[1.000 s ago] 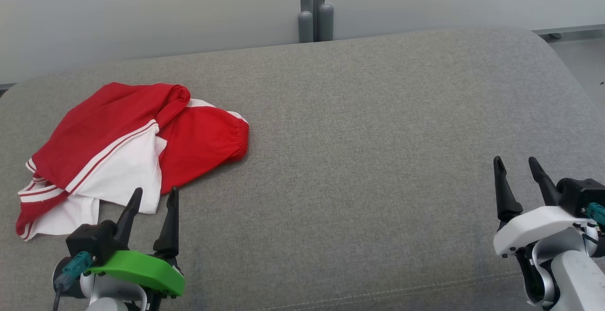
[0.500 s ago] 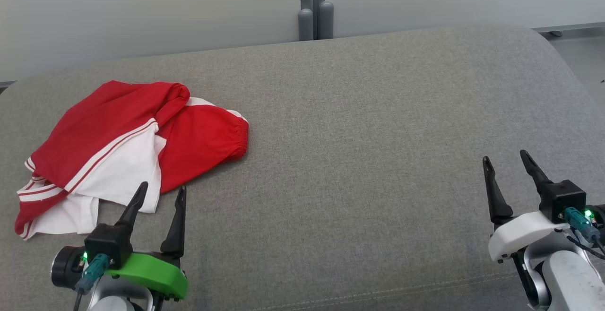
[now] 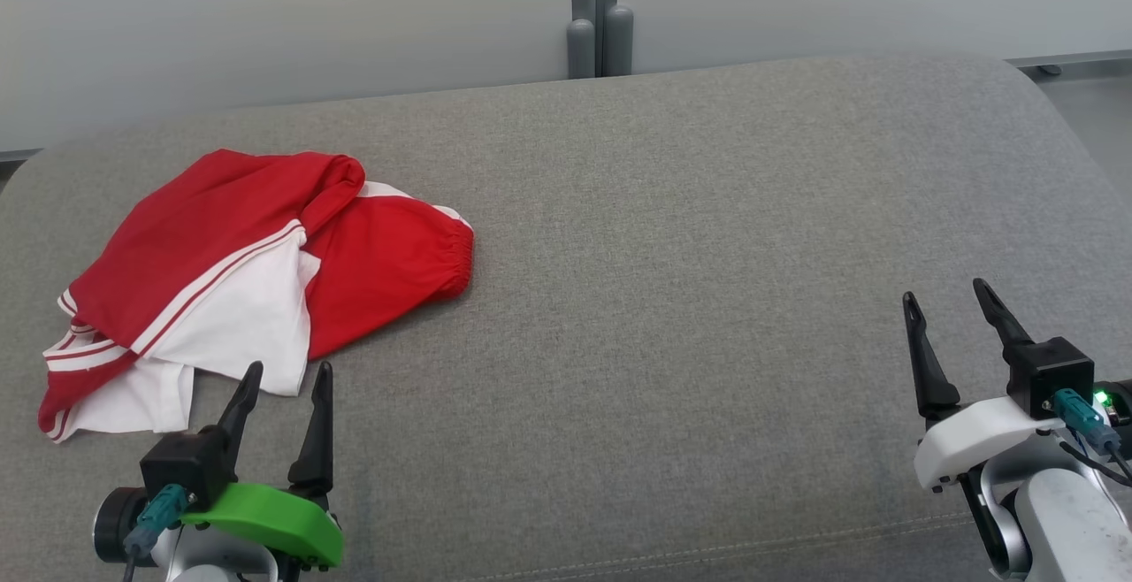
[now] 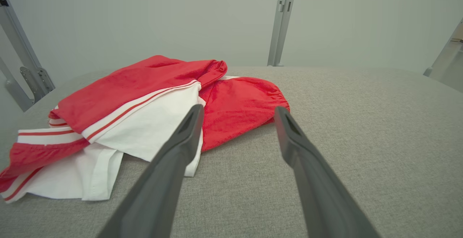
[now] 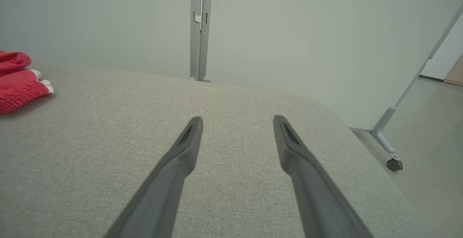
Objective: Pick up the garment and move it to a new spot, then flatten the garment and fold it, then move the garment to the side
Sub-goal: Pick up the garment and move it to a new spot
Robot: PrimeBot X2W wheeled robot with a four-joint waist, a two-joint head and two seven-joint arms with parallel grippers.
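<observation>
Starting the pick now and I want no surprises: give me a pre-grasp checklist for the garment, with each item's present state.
1. Left gripper open, nothing held: ok.
2. Right gripper open, nothing held: ok.
3. Garment lies just ahead of the left gripper: ok.
4. Left fingers apart from the cloth: ok; one only overlaps its white edge in the left wrist view.
5. Garment flat: not ok, crumpled and doubled over.
6. Bare grey cushion to the garment's right for a new spot: ok.

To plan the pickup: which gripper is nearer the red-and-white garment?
Left. The left gripper is right by the garment; the right gripper is far across the cushion.
</observation>
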